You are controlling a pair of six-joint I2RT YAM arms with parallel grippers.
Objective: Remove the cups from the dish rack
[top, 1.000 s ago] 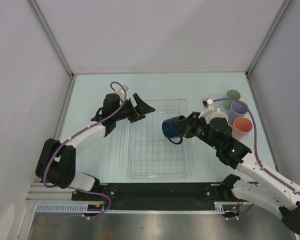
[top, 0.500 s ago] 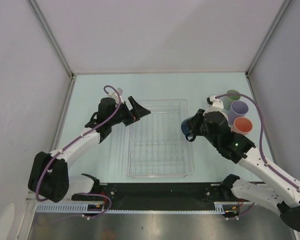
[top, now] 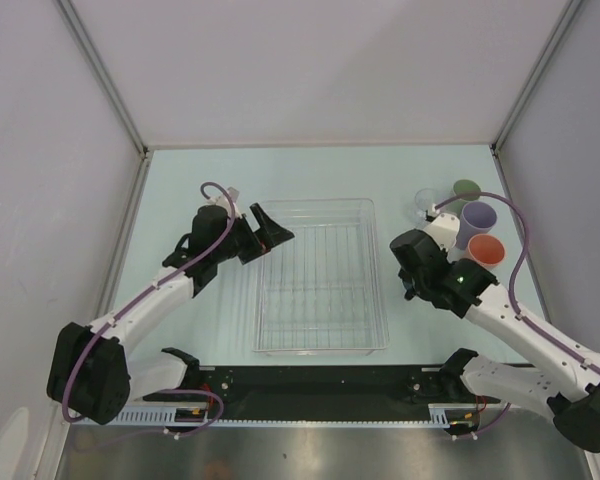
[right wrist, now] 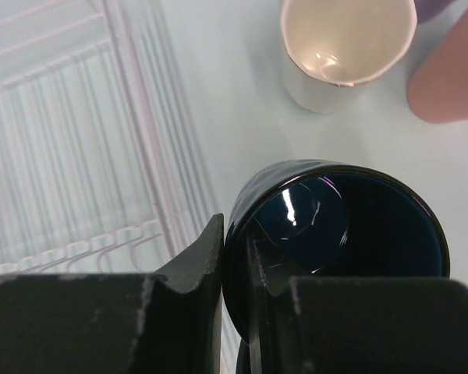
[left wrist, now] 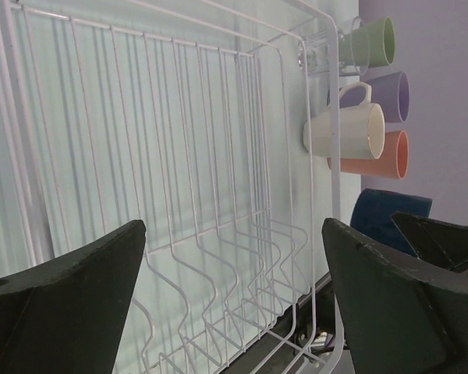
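Observation:
The dish rack, a clear tray with a wire grid, holds no cup that I can see. My right gripper is shut on the wall of the dark blue mug, one finger outside and one inside. The mug is upright just right of the rack. I cannot tell if it touches the table. Beyond it stand the cream mug, salmon tumbler, lavender tumbler, green tumbler and clear glass. My left gripper is open over the rack's far left corner, holding nothing.
The cups stand close together at the far right of the table, near the right wall. The right arm covers the dark blue mug in the top view. The rack's right wall runs close beside the held mug.
My right arm has carried the dark blue mug from the rack's right edge out to the table beside it, turning it upright. The left arm has drawn back slightly, still open.

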